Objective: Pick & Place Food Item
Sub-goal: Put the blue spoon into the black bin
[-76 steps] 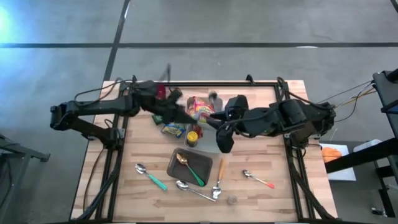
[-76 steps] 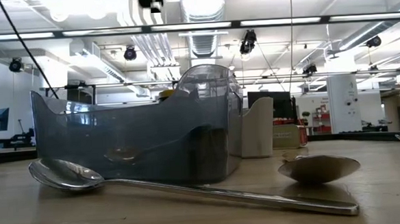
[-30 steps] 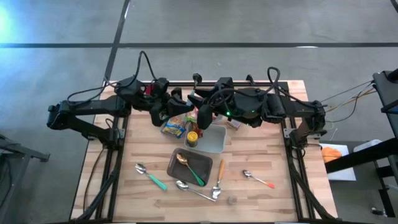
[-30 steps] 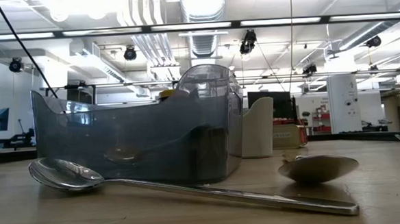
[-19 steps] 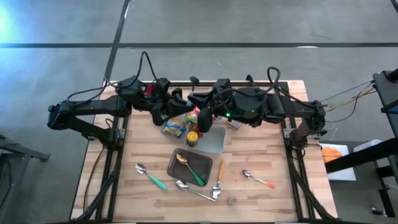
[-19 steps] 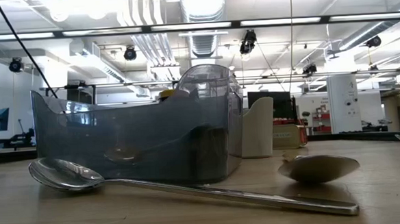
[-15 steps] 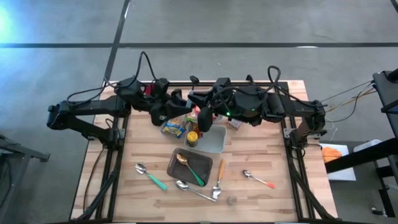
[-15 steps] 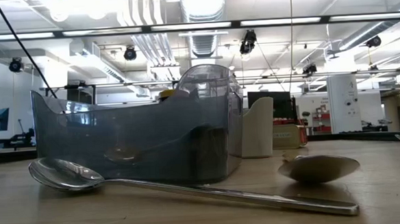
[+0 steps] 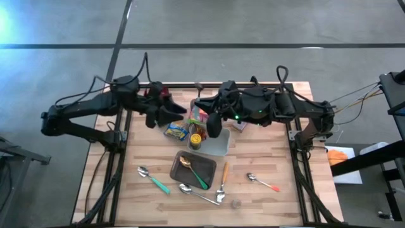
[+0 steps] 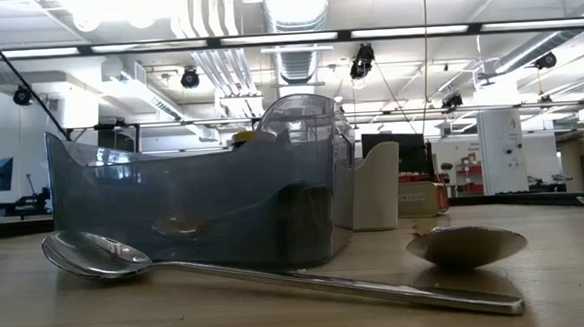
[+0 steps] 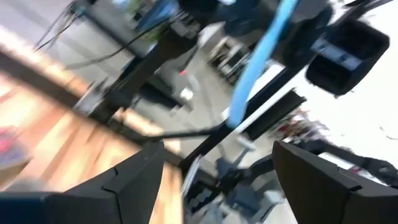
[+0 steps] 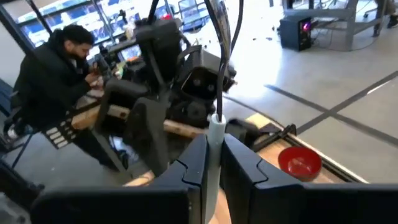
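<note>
Hovering over the table's (image 9: 152, 209) 12 o'clock edge, the right gripper (image 9: 214, 124) pinches a thin white item (image 12: 215, 146) between shut fingers; the wrist view shows it upright between the two dark fingers (image 12: 186, 168), but what it is I cannot tell. At its 9 o'clock, the left gripper (image 9: 172, 113) stands with its fingers (image 11: 134, 177) spread apart and nothing between them. Between the two grippers lie colourful food packets (image 9: 179, 131) and a small yellow-lidded jar (image 9: 196, 139) inside a clear bin (image 9: 218, 144). Toward 6 o'clock sits a dark tray (image 9: 193, 171) holding a green-handled gold spoon, with more spoons (image 9: 154, 179) scattered around it. A red bowl (image 12: 300, 163) on the table and a person beyond it show in the right wrist view.
</note>
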